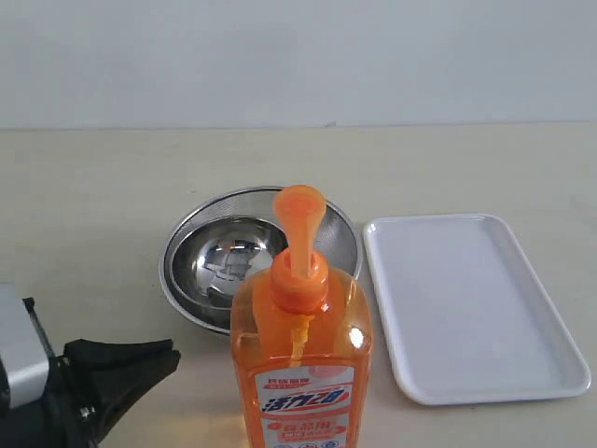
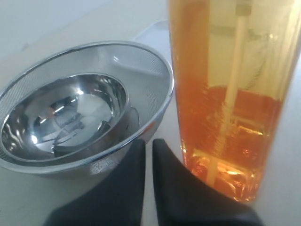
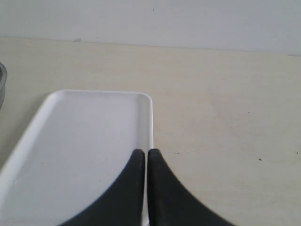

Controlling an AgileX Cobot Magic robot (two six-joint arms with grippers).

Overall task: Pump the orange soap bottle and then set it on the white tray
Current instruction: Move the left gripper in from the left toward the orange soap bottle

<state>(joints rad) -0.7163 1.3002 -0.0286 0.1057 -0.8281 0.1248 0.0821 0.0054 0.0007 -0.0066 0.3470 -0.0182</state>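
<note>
Presently we record the tall translucent orange soap bottle standing upright on the pale beige table, at the front of the scene in the exterior view. It rests on the table itself, not on the flat white rectangular tray, which lies just to its right with its bare surface facing up. Behind the bottle sits a round steel mesh bowl with a polished inner basin; the bottle's orange pump head overlaps the bowl's near rim in that view. The bowl and tray lie close beside each other without visibly touching. The left claw is low at the front left of the table, to the left of the bottle and clear of it, with table visible between them. In the left wrist view we see this claw with its two black fingers drawn together, only a thin slit between them, holding nothing; the bottle rises just beside it, darker orange liquid filling its lower part around a white tube, and the bowl lies on the other side. The right claw is likewise closed and empty, fingers pressed to a narrow seam. It sits above one long rim of the tray. We cannot find this claw in the exterior view.
</note>
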